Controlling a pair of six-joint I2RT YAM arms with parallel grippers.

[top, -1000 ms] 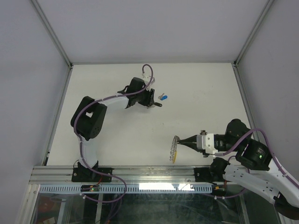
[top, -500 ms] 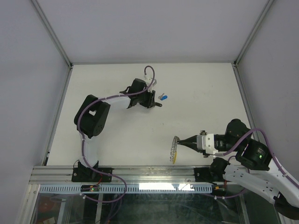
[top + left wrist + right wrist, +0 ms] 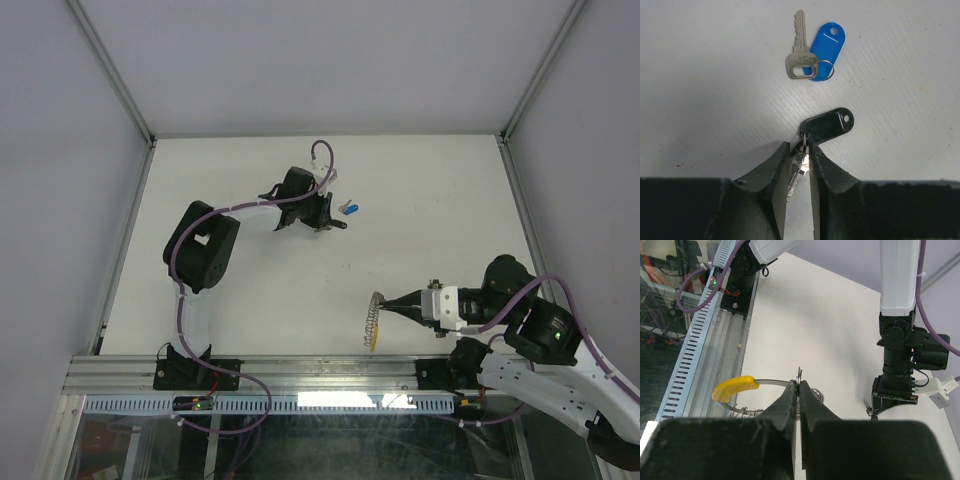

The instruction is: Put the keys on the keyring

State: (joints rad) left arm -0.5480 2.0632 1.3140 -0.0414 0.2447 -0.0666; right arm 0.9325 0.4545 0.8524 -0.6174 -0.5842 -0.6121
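Note:
A silver key (image 3: pixel 801 55) with a blue tag (image 3: pixel 826 47) lies flat on the white table; in the top view this blue-tagged key (image 3: pixel 350 209) sits just right of my left gripper (image 3: pixel 325 222). A second silver key (image 3: pixel 796 170), ringed to a black tag (image 3: pixel 827 125), stands on edge between my left gripper's (image 3: pixel 799 150) fingers, which are closing around its head. The keyring (image 3: pixel 373 318), a ribbed silver hoop with a yellow segment (image 3: pixel 735 387), is held in the air above the front part of the table. My right gripper (image 3: pixel 800 384) is shut on its thin band.
The aluminium rail (image 3: pixel 330 372) and cable duct (image 3: pixel 690 355) run along the near table edge. White walls enclose the table on three sides. The left arm (image 3: pixel 897 340) reaches down at the far middle of the table.
The left gripper's jaws have narrowed around the black-tagged key, and the left arm's elbow has shifted slightly right. The right arm and keyring have not moved.

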